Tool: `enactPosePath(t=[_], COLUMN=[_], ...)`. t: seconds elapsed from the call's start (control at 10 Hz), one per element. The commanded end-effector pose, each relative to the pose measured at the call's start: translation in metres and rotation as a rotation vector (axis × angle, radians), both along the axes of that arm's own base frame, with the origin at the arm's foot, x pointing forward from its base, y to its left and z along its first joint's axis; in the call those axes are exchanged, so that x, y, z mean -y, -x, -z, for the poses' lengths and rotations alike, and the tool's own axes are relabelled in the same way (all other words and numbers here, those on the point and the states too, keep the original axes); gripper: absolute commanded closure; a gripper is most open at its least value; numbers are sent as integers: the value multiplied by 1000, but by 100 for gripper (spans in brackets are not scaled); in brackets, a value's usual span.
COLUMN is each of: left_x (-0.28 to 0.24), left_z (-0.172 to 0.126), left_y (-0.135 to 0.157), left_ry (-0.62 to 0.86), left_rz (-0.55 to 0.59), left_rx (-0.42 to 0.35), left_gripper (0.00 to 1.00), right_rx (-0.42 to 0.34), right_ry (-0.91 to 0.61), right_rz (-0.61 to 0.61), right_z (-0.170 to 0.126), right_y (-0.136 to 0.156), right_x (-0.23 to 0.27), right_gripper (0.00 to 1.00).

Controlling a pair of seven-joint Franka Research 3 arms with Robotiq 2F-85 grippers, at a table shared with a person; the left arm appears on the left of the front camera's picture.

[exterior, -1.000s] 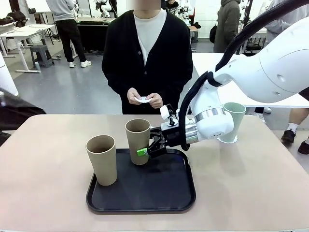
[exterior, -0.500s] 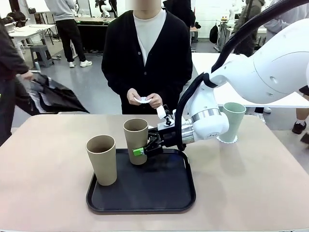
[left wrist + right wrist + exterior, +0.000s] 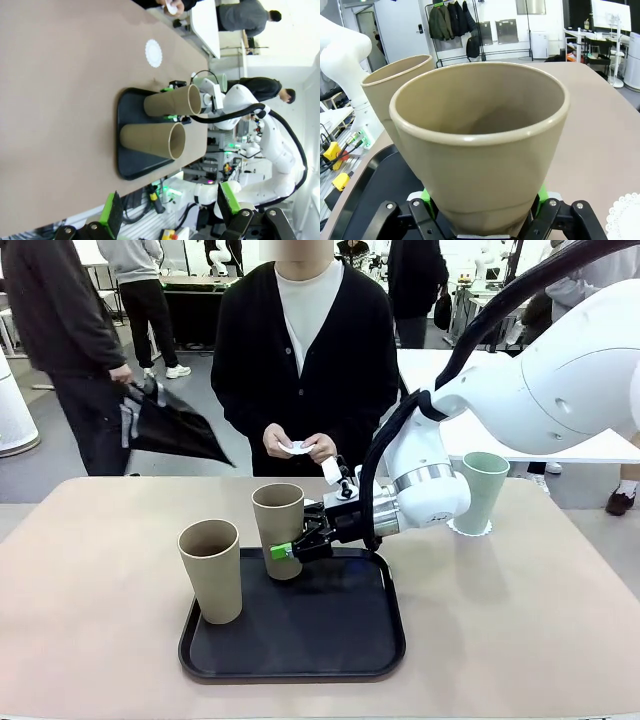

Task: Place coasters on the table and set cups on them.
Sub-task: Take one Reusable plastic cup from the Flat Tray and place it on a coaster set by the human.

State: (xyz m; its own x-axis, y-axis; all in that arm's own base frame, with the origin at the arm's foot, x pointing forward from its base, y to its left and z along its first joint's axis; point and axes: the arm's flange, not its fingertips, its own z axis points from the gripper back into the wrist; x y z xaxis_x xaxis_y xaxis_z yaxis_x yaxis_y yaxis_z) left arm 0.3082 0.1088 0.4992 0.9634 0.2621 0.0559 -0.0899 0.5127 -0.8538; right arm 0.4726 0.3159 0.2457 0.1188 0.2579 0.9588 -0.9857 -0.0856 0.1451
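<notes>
My right gripper (image 3: 285, 549) is shut on the lower part of a tan cup (image 3: 279, 525), which leans slightly over the back of the black tray (image 3: 330, 645). In the right wrist view this cup (image 3: 480, 145) sits between the green pads (image 3: 427, 196). A second tan cup (image 3: 211, 570) stands upright at the tray's left. The mint green cup (image 3: 484, 490) stands on a white coaster (image 3: 470, 530) at the right. Another coaster (image 3: 154, 53) lies bare on the table (image 3: 90, 570). The person's hands hold a third coaster (image 3: 297, 447). My left gripper (image 3: 170, 210) is open, holding nothing.
The person stands at the far edge of the table, hands close to the body. My right arm reaches in from the right above the table, in front of the mint cup. A white table stands behind at the right, and another person passes at the back left.
My right gripper has closed on the rear tan cup and has drawn it slightly to the left. The other cups have not moved.
</notes>
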Motion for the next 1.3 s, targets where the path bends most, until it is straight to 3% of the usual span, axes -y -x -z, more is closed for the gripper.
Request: enactPosePath(t=[0.0, 0.1, 0.3, 0.6, 0.9, 1.2], left_x=[0, 0, 0, 0, 0, 0], left_z=[0, 0, 0, 0, 0, 0], left_y=[1, 1, 1, 1, 1, 1], left_ry=[11, 11, 11, 11, 11, 11], left_rz=[1, 1, 1, 1, 1, 1], left_rx=[11, 11, 11, 11, 11, 11], left_gripper=[0, 0, 0, 0, 0, 0], right_rx=[18, 20, 41, 106, 131, 138], right_ry=[-29, -31, -31, -46, -58, -28], right_rz=[12, 22, 17, 18, 20, 28], right_z=[4, 0, -21, -95, -150, -185], right_y=[-3, -1, 8, 32, 51, 71], right_x=[-4, -2, 1, 13, 19, 18], right_gripper=[65, 100, 100, 100, 100, 100])
